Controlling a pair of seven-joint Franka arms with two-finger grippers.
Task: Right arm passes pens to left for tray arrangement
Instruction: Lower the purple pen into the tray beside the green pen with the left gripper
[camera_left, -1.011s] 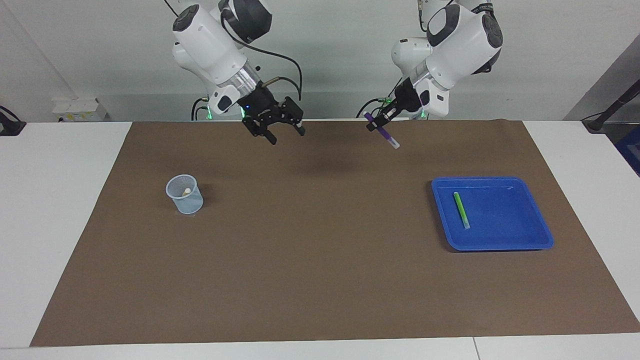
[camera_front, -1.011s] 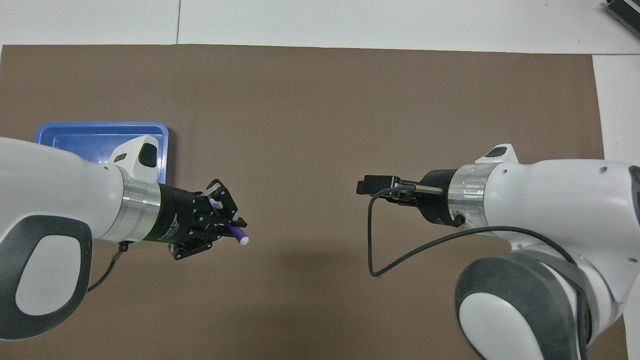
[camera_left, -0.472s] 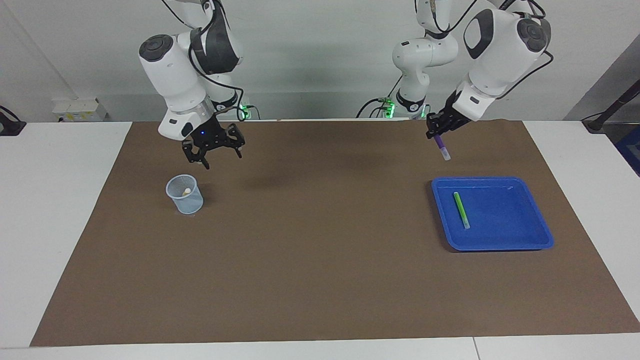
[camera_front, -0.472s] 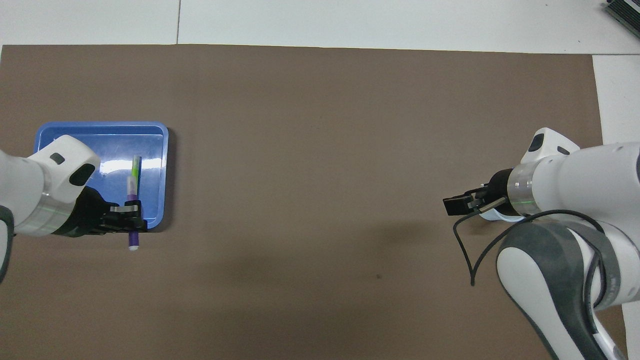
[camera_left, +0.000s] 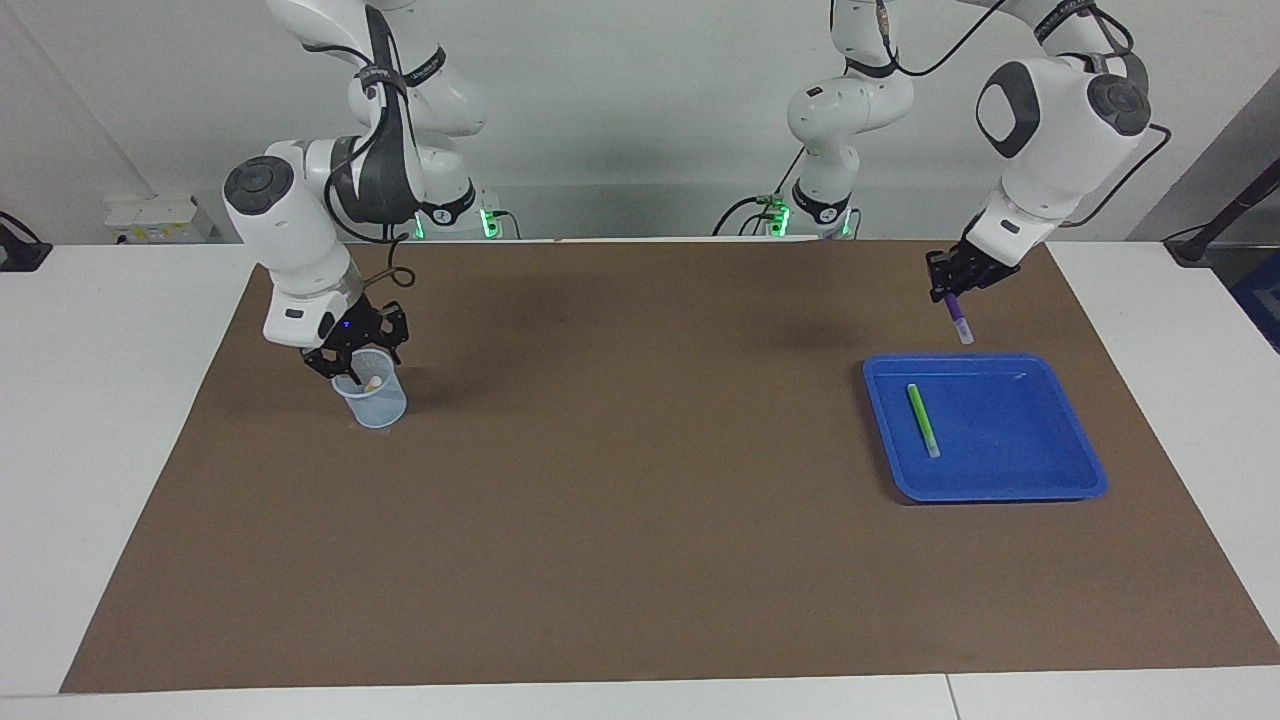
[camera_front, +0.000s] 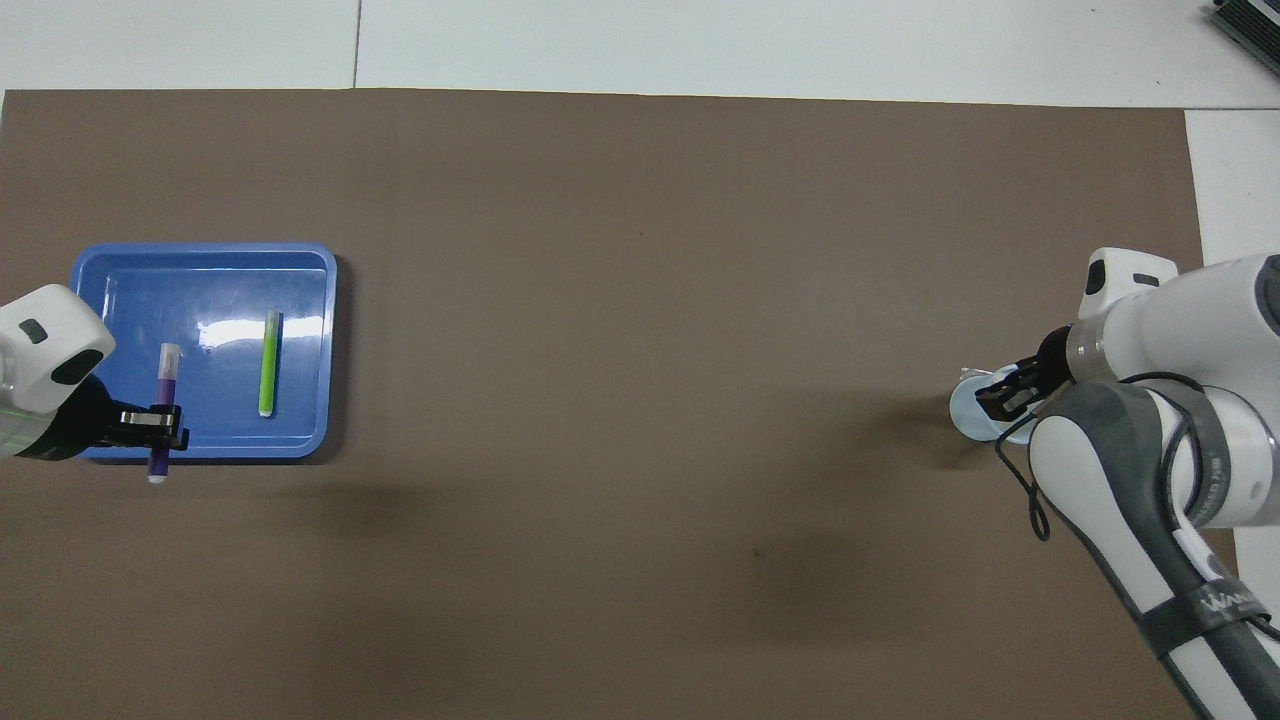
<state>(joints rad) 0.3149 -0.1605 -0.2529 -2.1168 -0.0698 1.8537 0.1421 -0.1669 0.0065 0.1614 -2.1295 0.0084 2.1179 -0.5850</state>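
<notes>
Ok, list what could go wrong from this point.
The left tool holds the purple pen tilted in the air over the blue tray's robot-side rim; released here, it may strike the rim and roll out, or land against the green pen. The right tool sits at the cup's mouth, fingers open; a misaligned descent could tip the cup.
</notes>
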